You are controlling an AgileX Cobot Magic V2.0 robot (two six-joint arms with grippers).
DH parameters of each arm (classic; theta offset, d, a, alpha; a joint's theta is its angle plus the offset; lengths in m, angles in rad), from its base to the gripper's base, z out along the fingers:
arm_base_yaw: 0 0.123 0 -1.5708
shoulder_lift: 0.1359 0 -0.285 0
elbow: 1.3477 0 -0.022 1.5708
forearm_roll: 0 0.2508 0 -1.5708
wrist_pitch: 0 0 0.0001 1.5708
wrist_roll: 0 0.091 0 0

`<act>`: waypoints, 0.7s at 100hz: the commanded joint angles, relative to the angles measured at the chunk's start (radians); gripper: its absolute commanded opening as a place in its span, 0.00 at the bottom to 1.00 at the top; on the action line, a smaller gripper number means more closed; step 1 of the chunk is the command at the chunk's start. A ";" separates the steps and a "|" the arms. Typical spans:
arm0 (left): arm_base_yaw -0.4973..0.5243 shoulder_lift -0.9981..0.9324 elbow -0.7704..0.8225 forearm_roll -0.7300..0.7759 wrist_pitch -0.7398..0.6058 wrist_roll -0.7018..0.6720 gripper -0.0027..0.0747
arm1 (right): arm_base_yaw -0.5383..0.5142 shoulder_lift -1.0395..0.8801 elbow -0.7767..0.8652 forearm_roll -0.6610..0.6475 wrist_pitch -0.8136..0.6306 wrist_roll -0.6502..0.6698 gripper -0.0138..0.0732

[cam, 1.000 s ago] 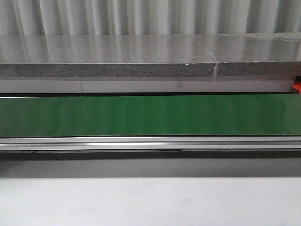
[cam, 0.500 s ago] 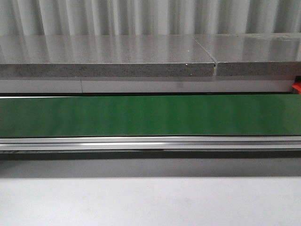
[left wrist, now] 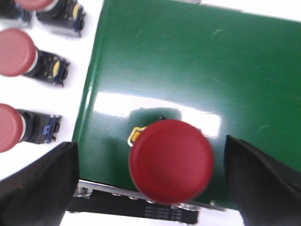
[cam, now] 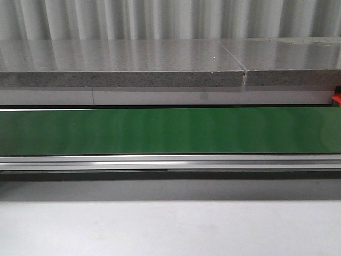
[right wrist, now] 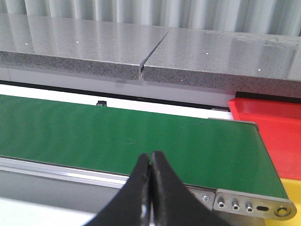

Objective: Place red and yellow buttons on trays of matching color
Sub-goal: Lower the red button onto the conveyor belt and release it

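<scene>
A red button point(left wrist: 171, 160) with a wide round cap stands on the green belt point(left wrist: 188, 61), close to the belt's end. My left gripper point(left wrist: 150, 162) is open around it, one black finger point(left wrist: 40, 183) on each side, both clear of the cap. My right gripper point(right wrist: 151, 156) is shut on nothing above the belt's near rail. The red tray point(right wrist: 270, 125) sits past the belt's end, and a corner of the yellow tray point(right wrist: 292, 188) shows beside it. No yellow button is in view. Neither gripper shows in the front view.
Three more red buttons point(left wrist: 16, 52) lie on the white surface beside the belt. A grey stone counter point(cam: 122, 64) runs behind the belt point(cam: 170, 130). A red sliver point(cam: 337, 99) shows at the front view's right edge.
</scene>
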 commanded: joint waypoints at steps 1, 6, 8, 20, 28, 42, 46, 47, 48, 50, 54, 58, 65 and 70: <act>-0.021 -0.094 -0.028 -0.004 -0.026 -0.001 0.79 | 0.000 -0.010 -0.015 -0.008 -0.073 -0.001 0.08; -0.023 -0.130 -0.028 -0.007 -0.023 -0.001 0.78 | 0.000 -0.010 -0.015 -0.008 -0.073 -0.001 0.08; -0.023 -0.147 -0.028 -0.010 -0.019 -0.001 0.78 | 0.000 -0.010 -0.015 -0.008 -0.073 -0.001 0.08; -0.010 -0.248 -0.028 -0.005 0.012 -0.001 0.76 | 0.000 -0.010 -0.015 -0.008 -0.073 -0.001 0.08; 0.015 -0.307 -0.026 0.010 0.040 -0.001 0.76 | 0.000 -0.010 -0.015 -0.008 -0.073 -0.001 0.08; 0.106 -0.367 -0.006 0.011 0.086 -0.004 0.76 | 0.000 -0.010 -0.015 -0.008 -0.073 -0.001 0.08; 0.140 -0.376 0.013 0.011 0.086 -0.007 0.76 | 0.000 -0.010 -0.015 -0.008 -0.073 -0.001 0.08; 0.146 -0.381 0.016 0.011 0.086 -0.009 0.76 | 0.000 -0.010 -0.015 -0.008 -0.073 -0.001 0.08; 0.159 -0.381 0.020 0.011 0.084 -0.013 0.76 | 0.000 -0.010 -0.015 -0.008 -0.073 -0.001 0.08; 0.177 -0.387 0.031 0.009 0.082 -0.015 0.76 | 0.000 -0.010 -0.015 -0.008 -0.073 -0.001 0.08; 0.209 -0.392 0.056 -0.002 0.080 -0.015 0.77 | 0.000 -0.010 -0.015 -0.008 -0.073 -0.001 0.08; 0.248 -0.392 0.081 -0.011 0.074 -0.020 0.76 | 0.000 -0.010 -0.015 -0.008 -0.073 -0.001 0.08; 0.313 -0.392 0.129 -0.020 0.050 -0.038 0.76 | 0.000 -0.010 -0.015 -0.008 -0.073 -0.001 0.08; 0.360 -0.392 0.163 -0.020 0.026 -0.052 0.76 | 0.000 -0.010 -0.015 -0.008 -0.073 -0.001 0.08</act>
